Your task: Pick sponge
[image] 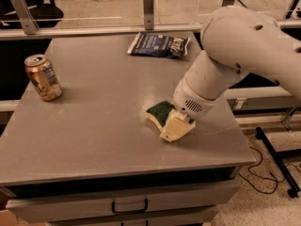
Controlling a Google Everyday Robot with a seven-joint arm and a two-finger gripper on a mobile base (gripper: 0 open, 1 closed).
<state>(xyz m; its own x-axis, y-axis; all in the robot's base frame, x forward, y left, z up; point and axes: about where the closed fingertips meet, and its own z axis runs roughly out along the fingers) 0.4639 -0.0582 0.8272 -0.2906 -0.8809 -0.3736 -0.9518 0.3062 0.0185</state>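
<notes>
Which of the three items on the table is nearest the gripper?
The sponge, green-topped, right at the gripper. The can stands far left; the snack bag lies at the back.

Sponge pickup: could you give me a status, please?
Gripper low at right edge of sponge. Sponge on table, not lifted. Can, snack bag well clear.

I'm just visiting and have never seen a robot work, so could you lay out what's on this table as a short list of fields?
surface: grey table
sponge: green top, pale body, front right of the table, right end hidden
gripper: cream-coloured, low over the sponge's right end
arm: white, reaching in from the right
can: standing near the left edge
snack bag: dark blue, lying at the far edge
</notes>
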